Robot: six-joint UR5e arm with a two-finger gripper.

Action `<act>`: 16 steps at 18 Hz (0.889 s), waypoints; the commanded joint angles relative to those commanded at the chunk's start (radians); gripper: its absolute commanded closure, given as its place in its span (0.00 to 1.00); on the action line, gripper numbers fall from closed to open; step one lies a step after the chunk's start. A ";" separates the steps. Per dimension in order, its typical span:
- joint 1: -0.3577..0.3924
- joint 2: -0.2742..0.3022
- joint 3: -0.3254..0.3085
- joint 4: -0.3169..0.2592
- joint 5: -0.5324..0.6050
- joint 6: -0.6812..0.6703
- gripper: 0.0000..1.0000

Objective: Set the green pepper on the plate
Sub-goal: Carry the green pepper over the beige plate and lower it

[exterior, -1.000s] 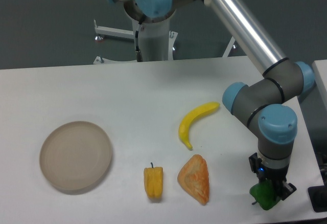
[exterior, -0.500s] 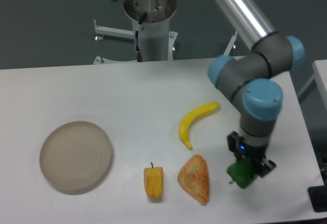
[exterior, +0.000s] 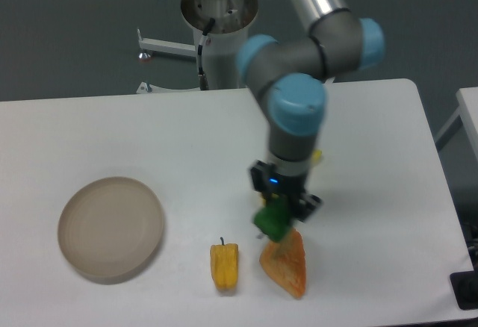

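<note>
Green pepper [exterior: 273, 219] sits clamped between the two fingers of the gripper [exterior: 278, 209], just below the centre of the frame, and hangs directly under the black wrist block so that only its lumpy lower half shows beneath the fingers. It is held up off the white table [exterior: 149, 133], overlapping the top corner of the orange wedge of bread [exterior: 286, 266] that lies below it in the lower middle of the frame; whether pepper and bread touch cannot be told from this angle. The arm comes down from the top of the frame, its grey and blue joints bent above the gripper, and it hides most of the banana [exterior: 317, 158], of which only yellow bits peek out at the right side of the wrist and by the left finger. The plate [exterior: 111, 227] lies at the lower left of the frame, well apart from the pepper. Between plate and bread, near the bottom edge, lies the yellow pepper [exterior: 224, 265] with its dark stem pointing up.
</note>
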 joint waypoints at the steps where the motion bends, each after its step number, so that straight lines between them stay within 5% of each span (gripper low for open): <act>1: -0.023 0.011 -0.014 0.002 0.000 -0.051 0.67; 4: -0.097 0.014 -0.045 0.021 0.002 -0.196 0.67; 8: -0.173 0.006 -0.101 0.127 0.002 -0.367 0.67; 16: -0.256 -0.072 -0.108 0.219 0.003 -0.484 0.67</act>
